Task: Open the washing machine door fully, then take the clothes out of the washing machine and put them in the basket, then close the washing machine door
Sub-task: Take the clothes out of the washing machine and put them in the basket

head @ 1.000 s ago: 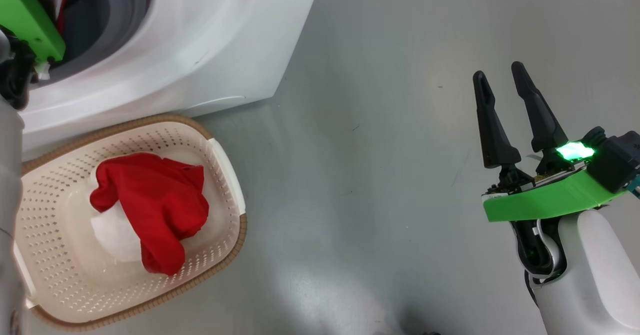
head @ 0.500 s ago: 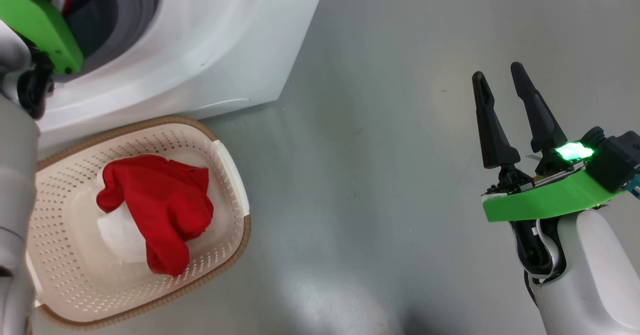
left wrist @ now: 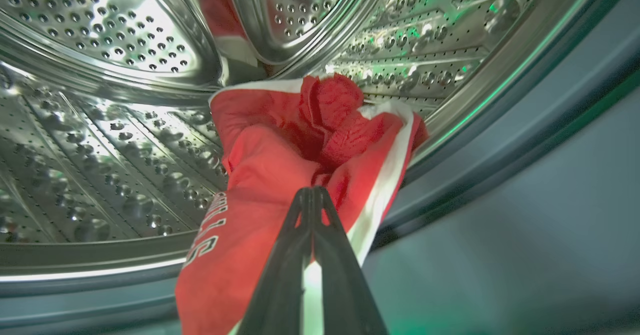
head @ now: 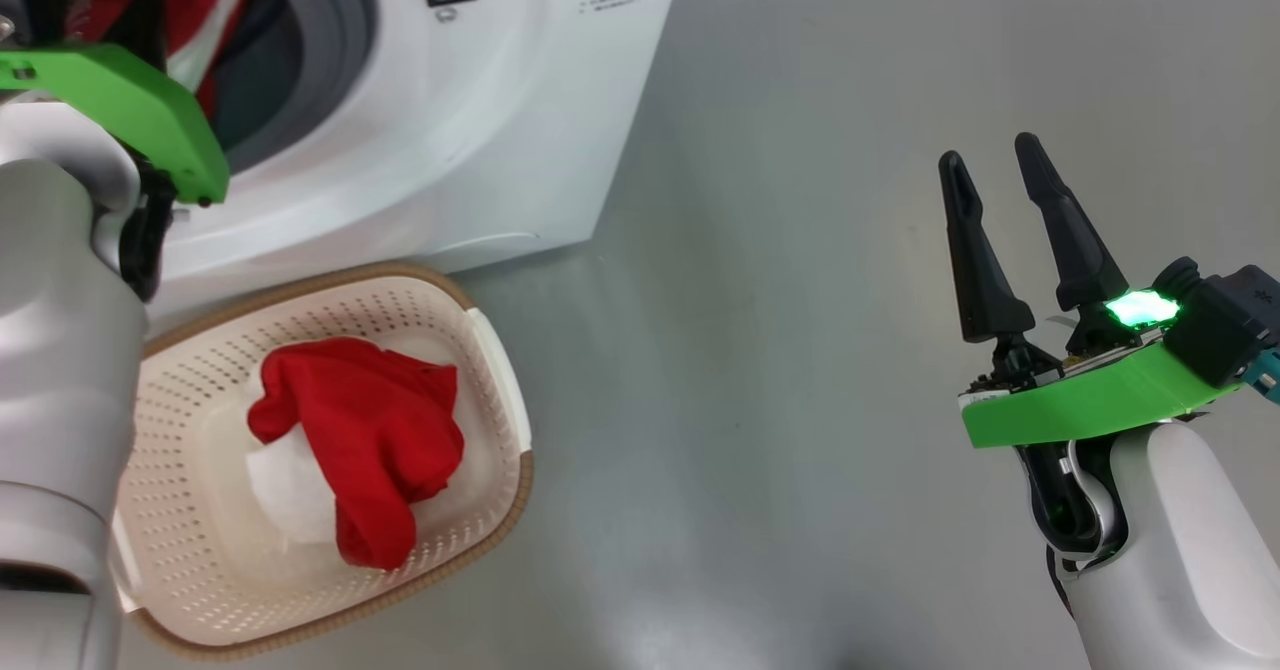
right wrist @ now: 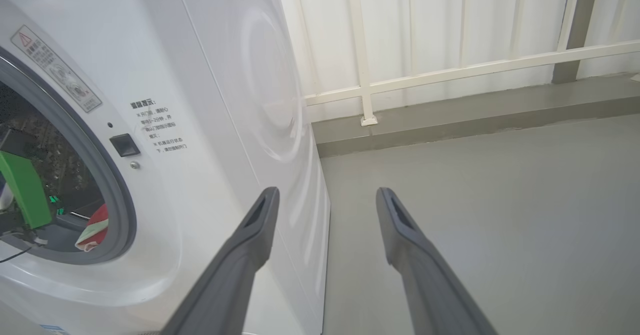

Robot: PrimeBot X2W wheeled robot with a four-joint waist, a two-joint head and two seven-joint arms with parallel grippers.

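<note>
**Left pincer clamped on a jersey at the drum's lip; right arm held over open floor, fingers spread**

At the far left of the head view, the left arm's pale forearm (head: pixel 60 350) runs up the frame edge. Its green wrist plate (head: pixel 130 100) sits level with the mouth of the washing machine (head: pixel 470 130), so the hand extends in past the grey gasket (head: pixel 345 40). In the left wrist view, the left gripper (left wrist: pixel 311 192) has its two dark fingers pressed together on a fold of the red garment (left wrist: pixel 270 165) (white trim and white lettering show on it). The cloth is bunched at the lip of the perforated steel drum (left wrist: pixel 100 125) and drapes out toward the camera.

Just in front of the machine's base, the basket (head: pixel 522 490) stands on the ground; whether it touches the machine I cannot tell. A second garment (head: pixel 380 450) lies near its middle, red crumpled over white.

Further right is a stretch of grey floor (head: pixel 760 350). The right arm, well apart from the basket, rises from the lower right corner. The right gripper (head: pixel 989 150) points up the head view and leans slightly left, its fingers spread with only floor showing between them. In the right wrist view those fingers frame the machine's side corner and aim toward a white railed wall (right wrist: pixel 450 70).
</note>
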